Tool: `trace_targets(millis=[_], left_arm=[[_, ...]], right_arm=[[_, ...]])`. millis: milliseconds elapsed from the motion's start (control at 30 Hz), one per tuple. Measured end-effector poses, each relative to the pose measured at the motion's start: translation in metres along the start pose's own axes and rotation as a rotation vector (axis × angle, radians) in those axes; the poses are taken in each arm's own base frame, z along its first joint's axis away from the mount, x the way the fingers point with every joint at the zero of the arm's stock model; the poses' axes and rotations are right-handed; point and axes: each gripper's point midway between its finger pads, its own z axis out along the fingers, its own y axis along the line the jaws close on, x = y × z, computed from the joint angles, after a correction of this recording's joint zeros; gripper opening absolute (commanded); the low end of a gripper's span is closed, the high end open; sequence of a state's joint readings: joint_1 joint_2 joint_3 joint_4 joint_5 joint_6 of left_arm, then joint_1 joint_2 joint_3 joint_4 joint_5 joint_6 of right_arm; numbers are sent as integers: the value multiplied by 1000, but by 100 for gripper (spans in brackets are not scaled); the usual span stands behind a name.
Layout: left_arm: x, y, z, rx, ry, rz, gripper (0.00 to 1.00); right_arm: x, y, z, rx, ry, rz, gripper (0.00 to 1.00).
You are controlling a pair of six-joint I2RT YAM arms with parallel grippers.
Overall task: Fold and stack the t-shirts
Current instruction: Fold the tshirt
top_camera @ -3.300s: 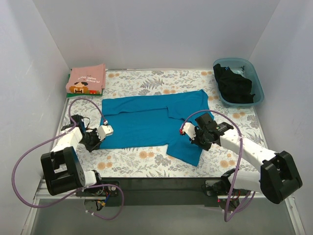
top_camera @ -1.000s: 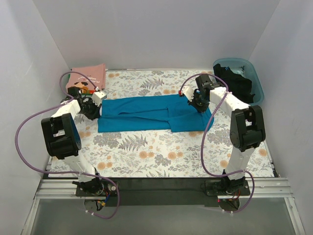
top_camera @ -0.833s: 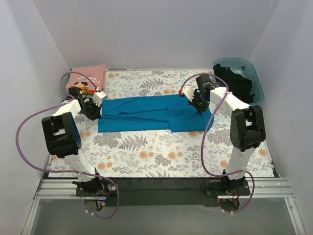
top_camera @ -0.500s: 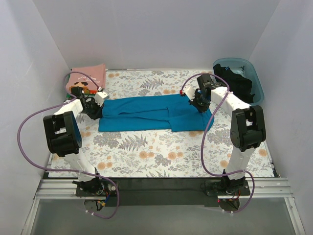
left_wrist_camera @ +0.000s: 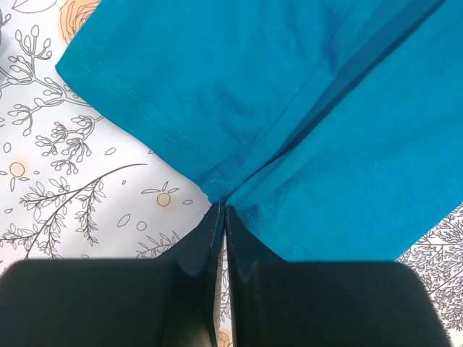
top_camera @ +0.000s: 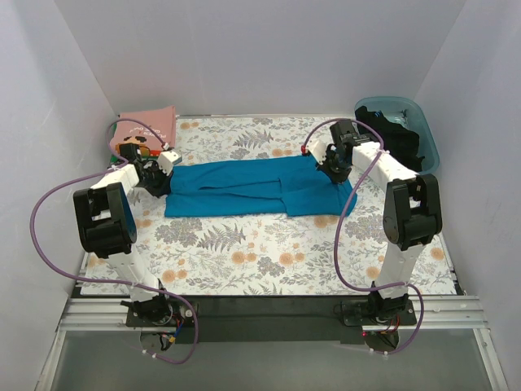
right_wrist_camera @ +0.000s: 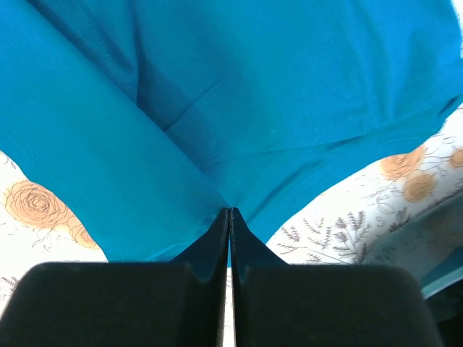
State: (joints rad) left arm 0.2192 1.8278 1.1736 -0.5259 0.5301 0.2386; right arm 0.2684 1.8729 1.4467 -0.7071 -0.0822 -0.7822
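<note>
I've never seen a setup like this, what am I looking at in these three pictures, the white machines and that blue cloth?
Two white robot arms are bolted at the near edge. The wide picture looks down from above and behind them; the close-ups come from cameras on each wrist. On the floral table covering lies a teal t-shirt, folded lengthwise. The left fingers and right fingers are shut, each pinching one end of it. A pink t-shirt sits in the far left corner; a black t-shirt lies in a blue tub far right.

Robot lab test cell; plain white walls (top_camera: pixel 244 57) enclose floral-covered table (top_camera: pixel 244 252); arms (top_camera: pixel 102 220) bolted to rail (top_camera: pixel 269 314).
</note>
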Motion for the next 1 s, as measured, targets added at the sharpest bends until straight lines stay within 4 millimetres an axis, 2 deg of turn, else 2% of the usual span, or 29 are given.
trace_targets(millis=[300, 533, 1000], left_arm=[[-1, 2, 0, -5, -5, 5, 0], [-2, 2, 0, -9, -7, 6, 0], [-5, 2, -1, -2, -22, 24, 0]], right_arm=[[-15, -13, -2, 23, -28, -9, 1], [-12, -15, 11, 8, -7, -9, 1], [-14, -18, 12, 13, -5, -17, 1]])
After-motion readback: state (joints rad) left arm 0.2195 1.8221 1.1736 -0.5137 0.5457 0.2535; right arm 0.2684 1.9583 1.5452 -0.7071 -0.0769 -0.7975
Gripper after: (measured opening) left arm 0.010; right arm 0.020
